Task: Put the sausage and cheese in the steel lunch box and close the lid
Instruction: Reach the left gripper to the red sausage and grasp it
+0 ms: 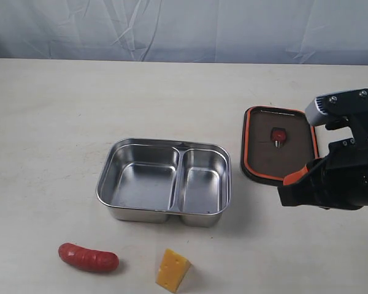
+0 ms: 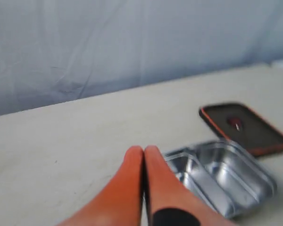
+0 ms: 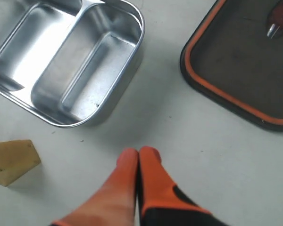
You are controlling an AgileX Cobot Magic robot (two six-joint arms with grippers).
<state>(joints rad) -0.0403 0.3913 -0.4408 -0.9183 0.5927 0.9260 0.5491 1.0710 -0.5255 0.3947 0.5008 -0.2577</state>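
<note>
Start at the left: your left end effector (image 2: 144,153) has its orange fingers pressed together with nothing between them, raised above the desk (image 1: 61,122) and looking toward the box. It does not show in the exterior view. The sausage (image 1: 88,258) lies on the desk in front of the steel lunch box's (image 1: 141,184) left corner, well apart from it. It is rounded, so a push from unopened fingers could roll it away. Spread them before you come down.

The cheese (image 1: 172,269) stands just right of the sausage, also in front of the box. Its slanted faces could slip out of a pinch.

The box sits at the centre with both compartments bare. It looks light, so a bump on the rim may slide it.

To the right, the lid (image 1: 264,153) lies apart from the box, orange seal facing up. It probably needs turning over, and it may drop during that flip.

Your right end effector (image 3: 138,155), pressed together and holding nothing, hangs by the lid's near corner. Descend carelessly and you may clip it.
</note>
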